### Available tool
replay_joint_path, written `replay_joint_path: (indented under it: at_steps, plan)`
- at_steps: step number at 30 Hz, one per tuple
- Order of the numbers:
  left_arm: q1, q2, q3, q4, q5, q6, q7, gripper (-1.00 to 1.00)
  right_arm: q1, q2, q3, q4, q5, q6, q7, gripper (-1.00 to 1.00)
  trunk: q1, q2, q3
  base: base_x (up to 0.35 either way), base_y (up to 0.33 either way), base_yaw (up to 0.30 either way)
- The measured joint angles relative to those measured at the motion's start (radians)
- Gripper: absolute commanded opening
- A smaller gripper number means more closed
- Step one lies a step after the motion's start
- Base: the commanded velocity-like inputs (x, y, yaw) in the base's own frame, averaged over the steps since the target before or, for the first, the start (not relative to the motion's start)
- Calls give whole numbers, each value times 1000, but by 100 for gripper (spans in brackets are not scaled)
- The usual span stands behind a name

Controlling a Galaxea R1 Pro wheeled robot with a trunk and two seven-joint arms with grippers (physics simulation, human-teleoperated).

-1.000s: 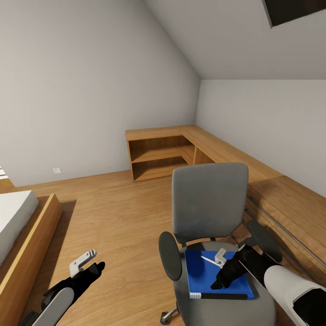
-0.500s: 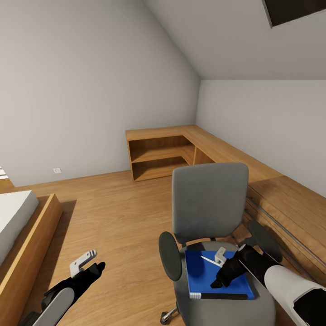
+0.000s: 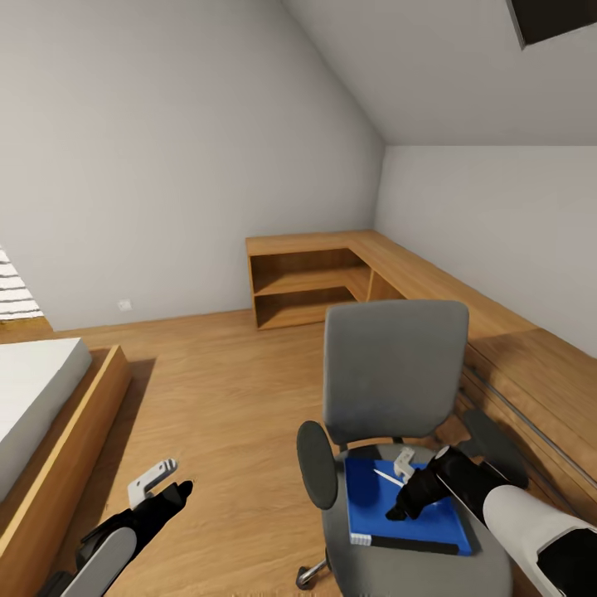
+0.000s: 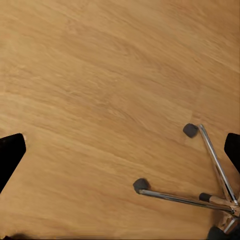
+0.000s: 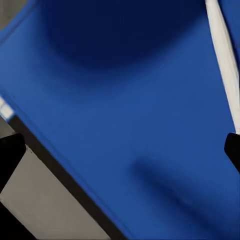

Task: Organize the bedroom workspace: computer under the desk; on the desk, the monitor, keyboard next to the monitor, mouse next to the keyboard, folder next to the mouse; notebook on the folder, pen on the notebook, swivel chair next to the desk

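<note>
We note right hand [image 3: 396,507] spread open over folder [image 3: 373,506] on chair [image 3: 390,373]; left hand [image 3: 162,485] open, empty, above floor [image 3: 215,398].

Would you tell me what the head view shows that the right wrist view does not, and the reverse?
The head view adds the backrest of the swivel chair, the oak shelving, the bed and the left end effector above the floor. The right wrist view adds a close look at the black edge of the folder against the grey seat. Both share the blue folder with the white pen lying on it.
</note>
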Motion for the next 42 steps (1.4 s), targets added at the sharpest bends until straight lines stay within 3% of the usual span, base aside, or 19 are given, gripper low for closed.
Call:
replay_joint_path:
  at_steps: [12,16,19,21,23,25,29,34,42]
  plan:
    - [0,1,3,5,0,2,0,100,0,2,-32,0,-2,-13,-7,100,0,0,0,-52,-33,179]
    - [0,1,3,5,-1,2,0,100,0,3,-34,-2,-4,-12,-52,100,0,0,0,0,0,3]
    - [0,0,1,14,-1,2,1,100,0,0,-82,-43,-6,-4,-64,100,0,0,0,0,0,0]
    - [0,-2,0,26,-1,1,0,100,0,-10,-153,-78,-5,-3,-69,100,0,0,0,0,0,0]
    - [0,-3,0,32,-1,1,0,100,0,-28,-190,-96,-3,-5,-69,100,0,0,0,0,0,0]
    - [0,-3,0,42,-1,1,0,100,1,-37,-201,-103,0,-7,-69,100,0,0,0,0,0,0]
    - [0,-4,0,72,-3,1,0,100,1,-52,-204,-103,35,-23,-69,100,0,0,0,0,0,0]
    - [0,-5,3,84,-6,-1,0,100,1,-89,-206,-53,57,-148,-84,100,0,0,0,0,0,0]
    - [0,-4,4,22,-5,-1,0,100,0,-100,-205,0,60,-192,-110,100,3,-7,-3,0,0,0]
